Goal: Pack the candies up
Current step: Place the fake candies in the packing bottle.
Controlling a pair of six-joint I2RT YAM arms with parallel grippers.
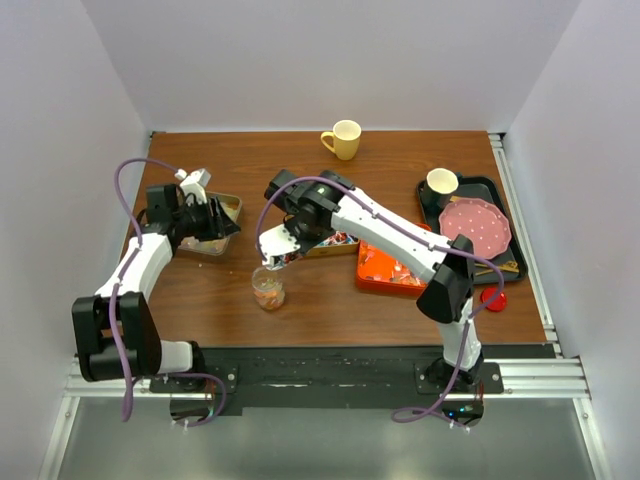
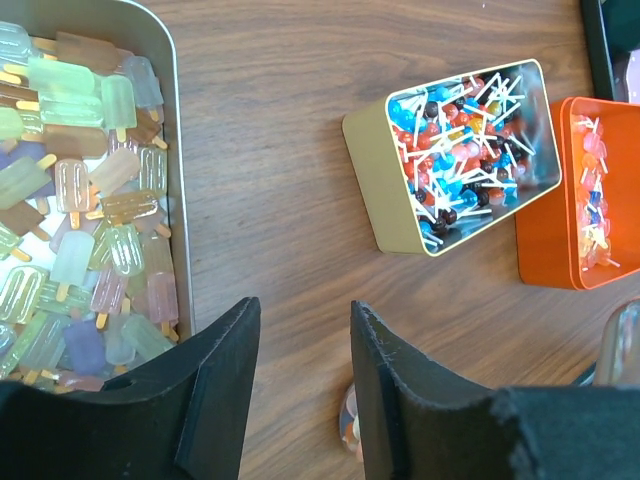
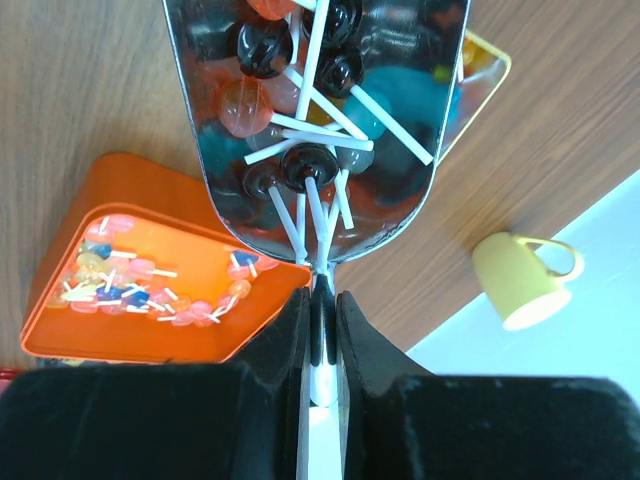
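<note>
My right gripper [image 1: 292, 238] [image 3: 320, 300] is shut on the handle of a metal scoop [image 3: 310, 130] loaded with red, black and blue lollipop candies. The scoop [image 1: 277, 255] hangs just above a small glass jar [image 1: 268, 288] with some candies in it. A gold tin [image 2: 470, 150] holds red-blue-white lollipops. An orange tin [image 2: 590, 200] [image 3: 150, 270] holds pink and orange ones. My left gripper [image 2: 300, 330] [image 1: 215, 222] is open and empty beside a silver tin [image 2: 170, 150] of pastel popsicle-shaped candies [image 2: 80, 200].
A yellow mug [image 1: 343, 139] stands at the back. A black tray [image 1: 500, 190] at the right carries a pink dotted plate [image 1: 475, 227] and a cup [image 1: 441, 183]. A small red lid [image 1: 492, 298] lies near the front right.
</note>
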